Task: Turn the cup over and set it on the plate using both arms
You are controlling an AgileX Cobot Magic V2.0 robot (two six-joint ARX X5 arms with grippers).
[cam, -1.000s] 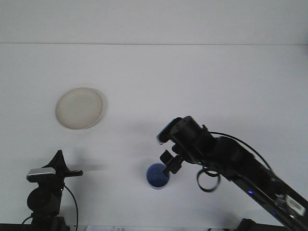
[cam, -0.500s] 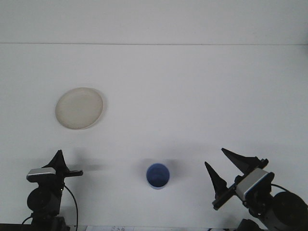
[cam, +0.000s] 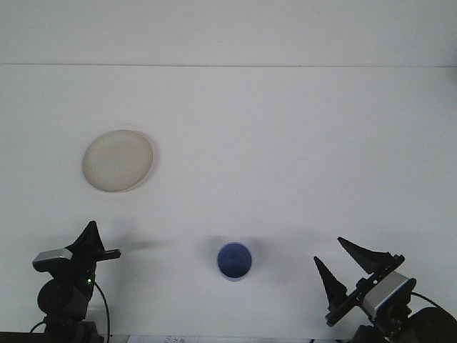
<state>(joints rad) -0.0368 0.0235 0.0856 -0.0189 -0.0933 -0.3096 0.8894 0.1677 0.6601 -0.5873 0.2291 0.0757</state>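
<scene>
Blue cup [cam: 234, 260] upright, mouth up and seemingly empty, on the white tabletop [cam: 285, 143] between both arms; cream plate [cam: 118, 160] bare, well apart to the far left. Probably light, stiff and a bit slick: best pinched across the rim or wall. Right gripper [cam: 344, 263] jaws spread, holding nothing; left gripper [cam: 91, 243] jaws shut.

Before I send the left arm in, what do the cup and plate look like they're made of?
Cup: likely plastic. It is uniformly blue, matte and opaque, with a thin, even rim. Plate: off-white, dull finish, shallow raised rim with no glare. That suggests plastic or melamine, but matte ceramic can't be ruled out from this view.
</scene>
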